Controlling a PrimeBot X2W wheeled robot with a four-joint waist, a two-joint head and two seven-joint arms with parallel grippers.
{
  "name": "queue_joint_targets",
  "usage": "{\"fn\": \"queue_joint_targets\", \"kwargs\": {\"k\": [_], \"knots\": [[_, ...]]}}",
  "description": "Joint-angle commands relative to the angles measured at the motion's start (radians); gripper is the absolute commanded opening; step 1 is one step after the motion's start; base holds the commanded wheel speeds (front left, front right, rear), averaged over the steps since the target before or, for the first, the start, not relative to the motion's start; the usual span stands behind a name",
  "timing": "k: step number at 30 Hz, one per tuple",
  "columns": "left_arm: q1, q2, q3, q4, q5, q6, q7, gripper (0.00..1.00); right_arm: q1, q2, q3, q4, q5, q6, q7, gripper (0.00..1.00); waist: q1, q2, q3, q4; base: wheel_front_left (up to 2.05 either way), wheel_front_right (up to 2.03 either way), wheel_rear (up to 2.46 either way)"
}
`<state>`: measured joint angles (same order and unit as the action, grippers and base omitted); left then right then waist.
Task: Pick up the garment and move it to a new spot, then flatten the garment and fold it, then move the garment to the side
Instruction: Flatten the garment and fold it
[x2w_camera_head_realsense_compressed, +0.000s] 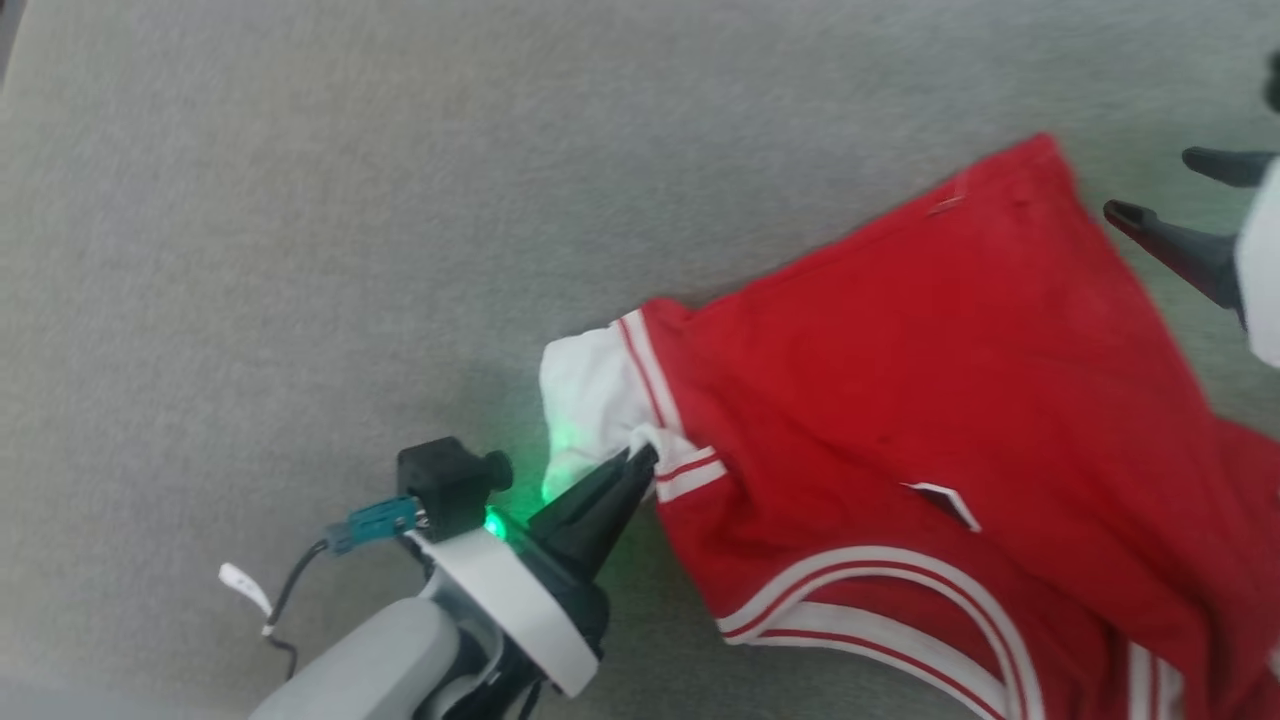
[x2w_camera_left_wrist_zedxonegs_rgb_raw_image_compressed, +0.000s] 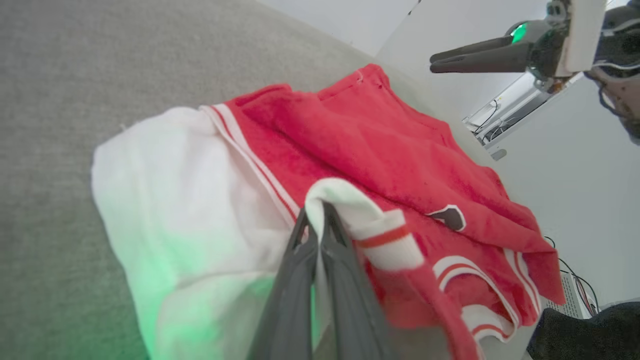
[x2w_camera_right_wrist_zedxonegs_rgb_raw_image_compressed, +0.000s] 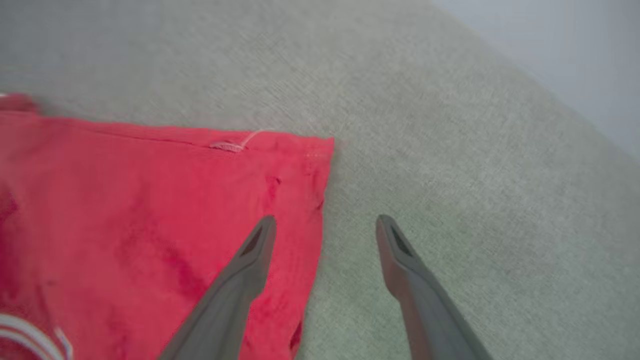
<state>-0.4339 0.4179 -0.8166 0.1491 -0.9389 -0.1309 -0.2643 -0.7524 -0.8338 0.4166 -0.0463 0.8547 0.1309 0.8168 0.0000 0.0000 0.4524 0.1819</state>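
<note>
Left gripper (x2w_camera_head_realsense_compressed: 645, 462) is clamped tight on the white sleeve cuff (x2w_camera_left_wrist_zedxonegs_rgb_raw_image_compressed: 370, 225) of the garment (x2w_camera_head_realsense_compressed: 950, 380). The right gripper (x2w_camera_head_realsense_compressed: 1150, 183) is spread wide and empty, held just beside the far red hem corner (x2w_camera_right_wrist_zedxonegs_rgb_raw_image_compressed: 322, 147). The garment is laid rumpled on the grey surface (x2w_camera_head_realsense_compressed: 300, 200), sleeve bunched, so flattening looks barely started, and folding plus the shift aside are left. Whether move 1 is done can't be told. A loose cable (x2w_camera_head_realsense_compressed: 290, 590) is seen by the left wrist, apart from the cloth; the creases are reckoned the real obstacle.
</note>
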Motion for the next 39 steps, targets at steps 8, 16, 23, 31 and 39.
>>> {"fn": "queue_joint_targets", "kwargs": {"k": [8,16,23,31,39], "knots": [[-0.04,-0.048,-0.023,0.015,-0.004,0.001,0.001,0.0,-0.162,0.001,0.254,0.195,-0.034,-0.001,0.102,1.0,0.0,0.0,0.078,0.09,0.0,0.0,0.0],[-0.032,-0.058,-0.01,0.021,0.001,0.001,0.001,0.0,-0.183,-0.019,0.394,0.237,0.035,0.0,0.139,0.0,0.0,0.0,0.08,0.092,0.0,0.0,0.0],[-0.019,-0.044,0.027,0.013,-0.009,0.001,0.001,0.0,-0.248,0.01,0.38,0.283,0.09,-0.001,-0.001,0.0,0.0,0.0,0.045,0.071,0.0,0.0,0.0],[0.022,-0.007,0.142,0.039,0.027,0.001,0.0,0.0,-0.285,0.064,0.316,0.395,0.143,-0.001,-0.216,0.0,0.0,0.0,-0.039,0.008,0.0,0.0,0.0],[-0.14,0.033,0.184,0.135,-0.049,0.001,0.001,0.0,-0.308,0.095,0.174,0.567,0.194,-0.001,-0.451,0.0,0.0,0.0,-0.078,-0.08,0.0,0.0,0.0]]}}
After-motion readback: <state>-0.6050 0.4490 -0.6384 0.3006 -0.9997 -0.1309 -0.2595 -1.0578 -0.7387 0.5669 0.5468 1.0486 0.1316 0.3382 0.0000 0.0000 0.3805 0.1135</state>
